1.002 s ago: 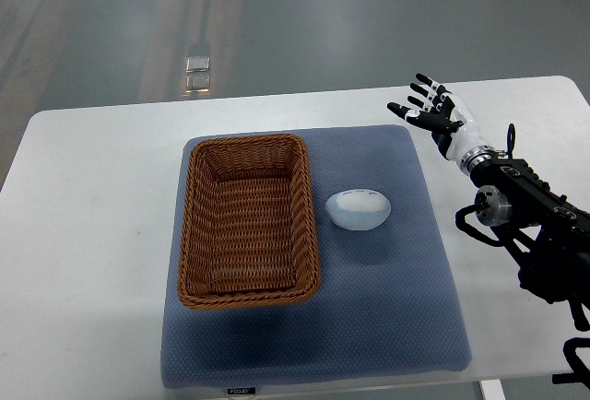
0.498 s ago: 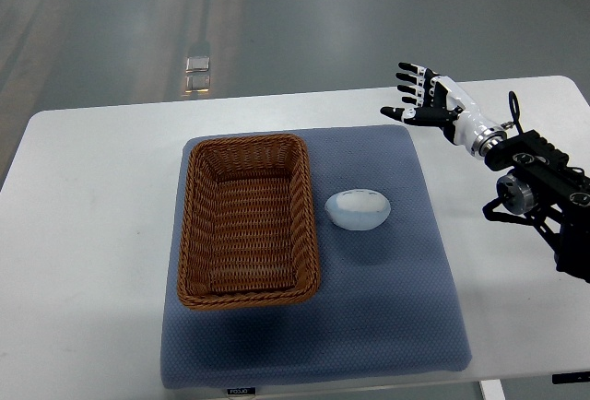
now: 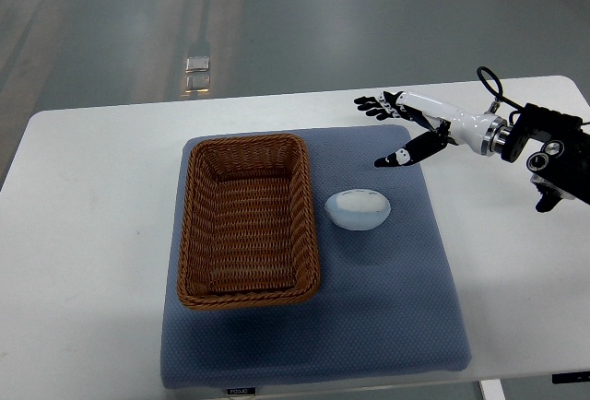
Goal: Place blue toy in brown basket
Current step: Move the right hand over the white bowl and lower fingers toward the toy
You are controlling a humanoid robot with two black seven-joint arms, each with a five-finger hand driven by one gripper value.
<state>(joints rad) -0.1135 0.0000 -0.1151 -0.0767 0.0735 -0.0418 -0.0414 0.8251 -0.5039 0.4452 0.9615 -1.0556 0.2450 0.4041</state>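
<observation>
A pale blue, egg-shaped toy (image 3: 359, 209) lies on the blue-grey mat (image 3: 387, 308), just right of the brown wicker basket (image 3: 247, 219), which holds nothing. My right hand (image 3: 394, 129) comes in from the right edge, fingers spread and thumb pointing down-left, holding nothing. It hovers above the mat's far right corner, up and to the right of the toy and apart from it. The left arm does not show.
The mat lies on a white table (image 3: 83, 234). The basket's long side runs front to back. Grey floor lies beyond the table's far edge, with a small metal floor plate (image 3: 197, 72).
My right hand has swung left, from over the table's right part to above the mat's far right corner, nearer the toy. Its fingers stay spread. Toy and basket have not moved.
</observation>
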